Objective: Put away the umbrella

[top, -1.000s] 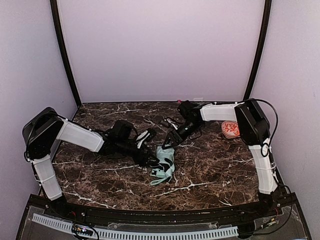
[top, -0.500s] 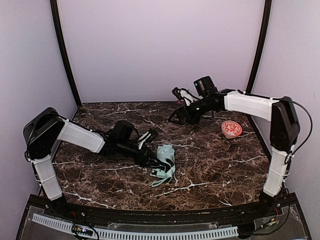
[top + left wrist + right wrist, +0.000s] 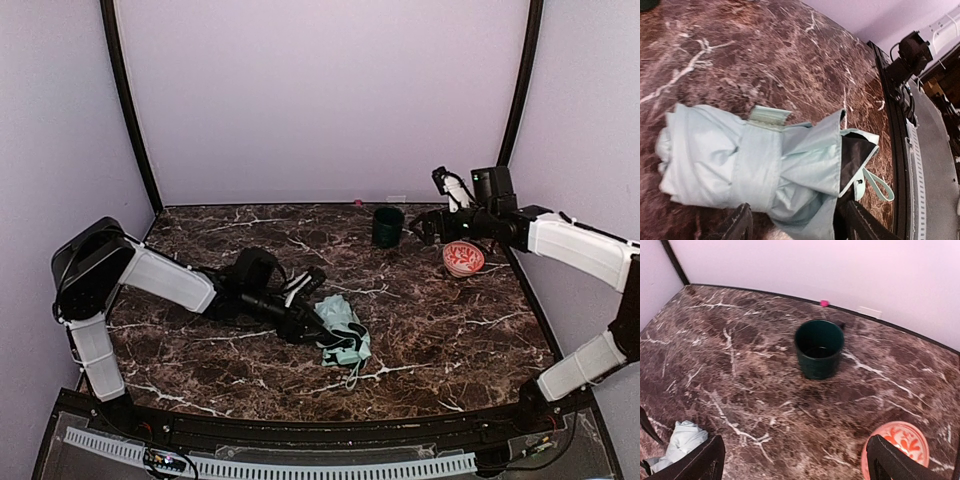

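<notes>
The umbrella (image 3: pixel 343 334) lies folded on the marble table (image 3: pixel 450 330), a little right of centre near the front. In the left wrist view it is a pale mint bundle (image 3: pixel 740 160) with a band round it, a black underside and a mint wrist strap (image 3: pixel 881 186). My left gripper (image 3: pixel 311 314) lies low at its left side; its fingers straddle the fabric (image 3: pixel 797 227) and are opening. My right gripper (image 3: pixel 425 226) is open and empty, raised at the back right, far from the umbrella, which shows small in its view (image 3: pixel 682 440).
A dark green cup (image 3: pixel 388 226) stands upright at the back, also in the right wrist view (image 3: pixel 819 347). A red-patterned bowl (image 3: pixel 463 258) sits to its right, also in the right wrist view (image 3: pixel 900 445). A small pink object (image 3: pixel 824 303) lies at the back wall.
My right arm has lifted away from the umbrella and swung to the back right, uncovering the green cup. The umbrella has shifted right and toward the front and looks more bundled.
</notes>
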### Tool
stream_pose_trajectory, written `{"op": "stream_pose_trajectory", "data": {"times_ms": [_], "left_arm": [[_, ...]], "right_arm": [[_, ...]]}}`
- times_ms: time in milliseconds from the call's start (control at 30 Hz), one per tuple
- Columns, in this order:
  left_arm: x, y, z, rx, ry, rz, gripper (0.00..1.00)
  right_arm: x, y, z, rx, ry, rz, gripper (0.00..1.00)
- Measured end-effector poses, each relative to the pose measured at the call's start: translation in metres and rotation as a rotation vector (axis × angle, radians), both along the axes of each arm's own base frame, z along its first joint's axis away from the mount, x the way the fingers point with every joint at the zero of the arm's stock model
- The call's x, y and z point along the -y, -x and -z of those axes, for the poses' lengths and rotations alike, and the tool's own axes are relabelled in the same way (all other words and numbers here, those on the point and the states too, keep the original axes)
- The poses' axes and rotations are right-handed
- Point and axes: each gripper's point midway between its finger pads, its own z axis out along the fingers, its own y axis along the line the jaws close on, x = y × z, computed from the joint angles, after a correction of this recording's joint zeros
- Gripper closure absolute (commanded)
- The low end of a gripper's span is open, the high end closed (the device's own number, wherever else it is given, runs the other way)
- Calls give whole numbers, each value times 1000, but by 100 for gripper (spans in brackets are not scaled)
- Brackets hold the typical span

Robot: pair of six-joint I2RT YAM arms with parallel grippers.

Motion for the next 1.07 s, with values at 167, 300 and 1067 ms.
{"op": "stream_pose_trajectory", "data": {"times_ms": [167,300,1067], "left_arm": [[-41,-49,-34,125,4,-216,21],[-100,-114,-78,282,-21,-511,13],[-389,-161,-69,707,-478,-1514,1]], "right_arm": [[68,5,-4,90,-53,223,0],[134,11,7,146,-110,446,0],[255,68,76,377,-108,1016,0]]}}
